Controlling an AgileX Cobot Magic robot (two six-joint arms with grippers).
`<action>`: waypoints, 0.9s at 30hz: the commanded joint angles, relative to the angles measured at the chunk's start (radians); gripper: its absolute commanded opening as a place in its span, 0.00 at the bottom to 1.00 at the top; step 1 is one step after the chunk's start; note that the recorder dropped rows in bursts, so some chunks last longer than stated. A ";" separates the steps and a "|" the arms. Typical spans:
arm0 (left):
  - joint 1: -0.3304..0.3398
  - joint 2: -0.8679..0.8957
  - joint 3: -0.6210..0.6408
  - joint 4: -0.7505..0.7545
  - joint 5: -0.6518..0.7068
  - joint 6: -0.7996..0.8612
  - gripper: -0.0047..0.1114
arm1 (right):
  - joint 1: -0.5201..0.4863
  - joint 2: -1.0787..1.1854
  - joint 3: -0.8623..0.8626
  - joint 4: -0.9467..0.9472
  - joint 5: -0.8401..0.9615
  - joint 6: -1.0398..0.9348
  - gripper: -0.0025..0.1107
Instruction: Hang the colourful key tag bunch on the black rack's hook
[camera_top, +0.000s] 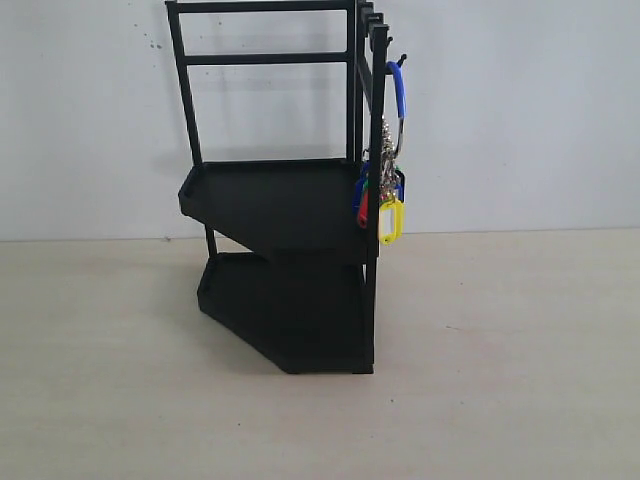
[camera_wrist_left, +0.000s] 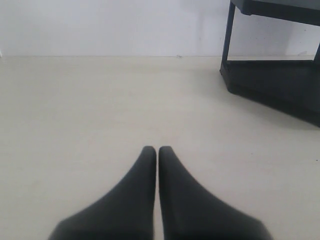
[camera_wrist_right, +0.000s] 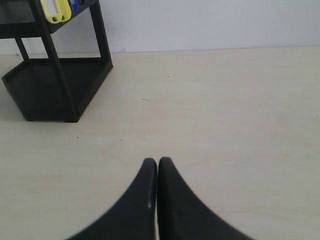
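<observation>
The black rack (camera_top: 285, 205) stands at the back middle of the table. The colourful key tag bunch (camera_top: 385, 195) hangs by its blue-sleeved ring (camera_top: 400, 90) from the hook (camera_top: 399, 62) on the rack's upper right post, with yellow, red and blue tags dangling beside the upper tray. Neither arm shows in the exterior view. My left gripper (camera_wrist_left: 157, 150) is shut with nothing in it, well above bare table, the rack's base (camera_wrist_left: 280, 85) far off. My right gripper (camera_wrist_right: 157, 161) is also shut and empty, away from the rack (camera_wrist_right: 55, 87); yellow tags (camera_wrist_right: 54, 11) show at that view's edge.
A pale wooden tabletop (camera_top: 500, 350) spreads around the rack, and a white wall (camera_top: 520, 110) rises right behind it.
</observation>
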 joint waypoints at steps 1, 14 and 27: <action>0.004 -0.002 -0.001 -0.009 -0.015 -0.010 0.08 | -0.010 -0.005 -0.001 -0.005 -0.002 -0.005 0.02; 0.004 -0.002 -0.001 -0.009 -0.015 -0.010 0.08 | -0.075 -0.005 -0.001 0.005 0.006 0.007 0.02; 0.004 -0.002 -0.001 -0.009 -0.015 -0.010 0.08 | -0.075 -0.005 -0.001 0.005 0.006 0.007 0.02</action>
